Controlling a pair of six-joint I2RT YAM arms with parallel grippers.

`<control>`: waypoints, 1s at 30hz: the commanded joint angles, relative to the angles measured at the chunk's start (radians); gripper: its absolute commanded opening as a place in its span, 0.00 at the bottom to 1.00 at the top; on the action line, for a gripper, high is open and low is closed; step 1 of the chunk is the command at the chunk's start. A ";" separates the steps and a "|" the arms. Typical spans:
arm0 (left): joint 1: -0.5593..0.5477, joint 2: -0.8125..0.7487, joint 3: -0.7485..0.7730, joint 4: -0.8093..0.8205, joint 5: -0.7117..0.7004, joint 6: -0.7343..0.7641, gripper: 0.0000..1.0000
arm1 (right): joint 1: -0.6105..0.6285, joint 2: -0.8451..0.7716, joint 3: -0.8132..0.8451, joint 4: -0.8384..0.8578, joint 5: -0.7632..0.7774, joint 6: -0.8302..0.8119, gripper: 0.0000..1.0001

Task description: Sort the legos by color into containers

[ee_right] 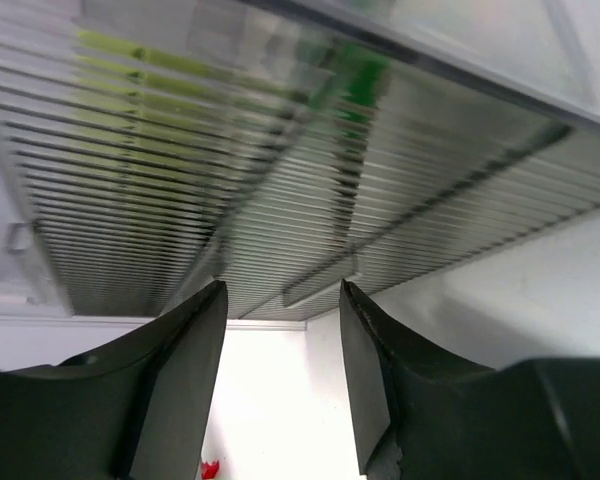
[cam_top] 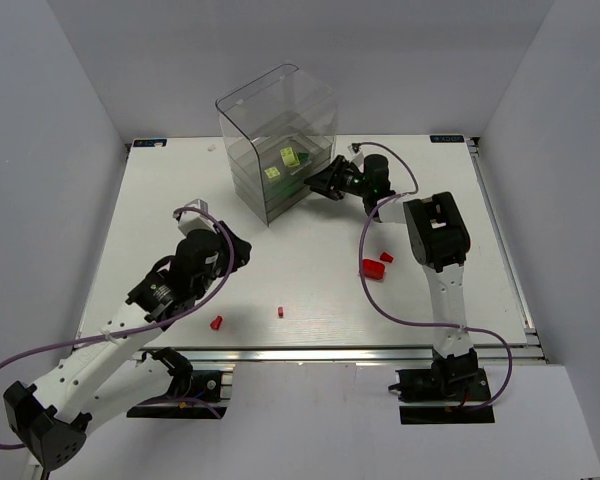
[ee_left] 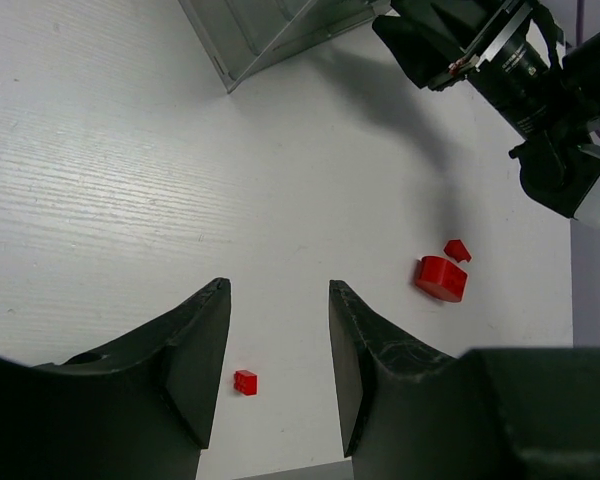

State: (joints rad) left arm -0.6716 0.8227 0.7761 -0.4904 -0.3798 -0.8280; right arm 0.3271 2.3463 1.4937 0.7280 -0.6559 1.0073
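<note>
At the far middle of the white bench [cam_top: 160, 200]: containers [cam_top: 280, 110], clear stacked drawers under a tall clear hood, set askew to the bench edges. Contents seen through the wall: two yellow-green legos [cam_top: 290, 157], one higher and farther back, the other lower and nearer the front. The right wrist view also shows a green blur [ee_right: 345, 75] behind the ribbed drawer fronts, its shape not clear. Right pincer [ee_right: 282, 300]: at the containers' right side, close against the drawer fronts, fingers [ee_right: 180, 370] spread apart, nothing between them. Right of centre, near the right arm: big red lego [cam_top: 373, 268], with a small red lego [cam_top: 386, 257] just beside it on the far side; whether they touch cannot be told. Near edge, centre: tiny red lego [cam_top: 280, 311], lying alone. Near edge, left of that and apart from it: red lego [cam_top: 216, 323], beside the left arm. Left pincer [ee_left: 278, 290]: over bare bench at left of centre, well apart from the containers, fingers spread, holding nothing; in its wrist view the tiny red lego lies on the bench just inside the left finger.
</note>
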 commanded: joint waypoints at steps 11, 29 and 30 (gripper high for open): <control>-0.005 0.069 0.061 -0.004 0.007 0.007 0.54 | 0.013 0.080 0.068 -0.013 0.030 0.045 0.50; -0.005 0.092 0.075 -0.019 0.022 -0.002 0.54 | 0.038 0.125 0.123 0.037 0.027 0.070 0.16; -0.005 0.090 0.074 -0.020 0.022 0.000 0.54 | 0.033 0.123 0.120 0.043 0.024 0.070 0.10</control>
State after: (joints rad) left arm -0.6716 0.9157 0.8185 -0.5053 -0.3637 -0.8272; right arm 0.3546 2.4584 1.5883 0.7174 -0.6365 1.0882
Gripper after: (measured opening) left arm 0.540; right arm 0.131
